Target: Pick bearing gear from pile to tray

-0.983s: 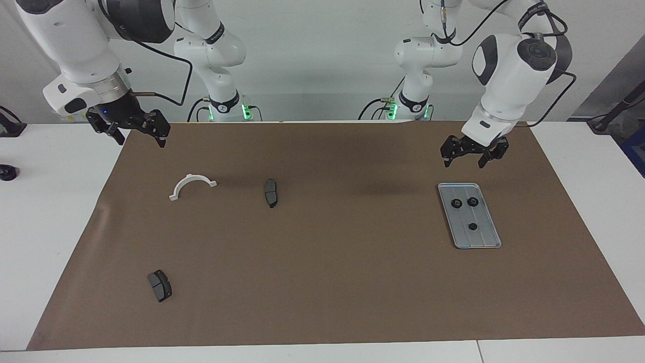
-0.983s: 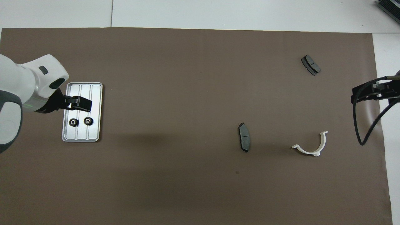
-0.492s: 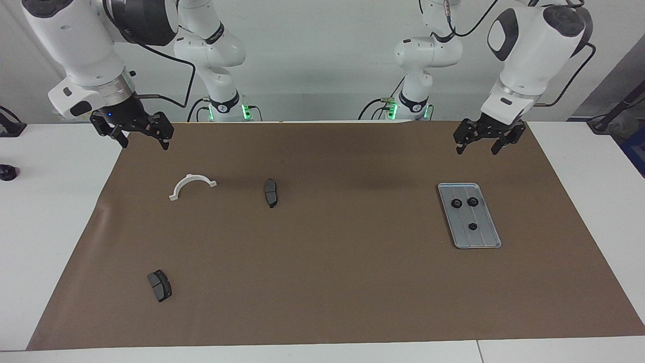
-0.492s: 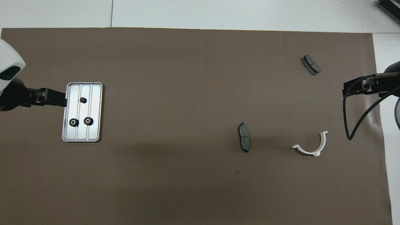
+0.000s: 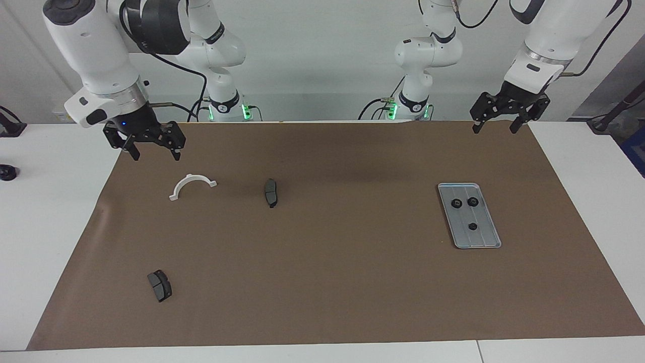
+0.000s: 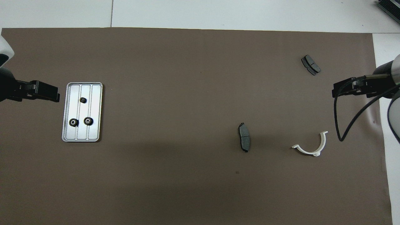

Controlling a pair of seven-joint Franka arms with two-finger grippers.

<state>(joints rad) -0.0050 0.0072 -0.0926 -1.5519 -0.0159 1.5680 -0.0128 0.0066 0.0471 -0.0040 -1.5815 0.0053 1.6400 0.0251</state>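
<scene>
Silver-grey tray (image 5: 491, 243) at left arm's end of tabletop now holds three black gears (image 5: 472, 201). No gears visible among scattered brake pads (image 5: 270, 192) and white bracket (image 5: 192, 185). Left gripper (image 5: 508, 120) has lifted clear of tray, risen toward own base, jaws open, empty. Right gripper (image 5: 150, 145) drifted slightly inward above mat edge near bracket, jaws open, empty. Judgement: picking looks finished; left arm retreating.
</scene>
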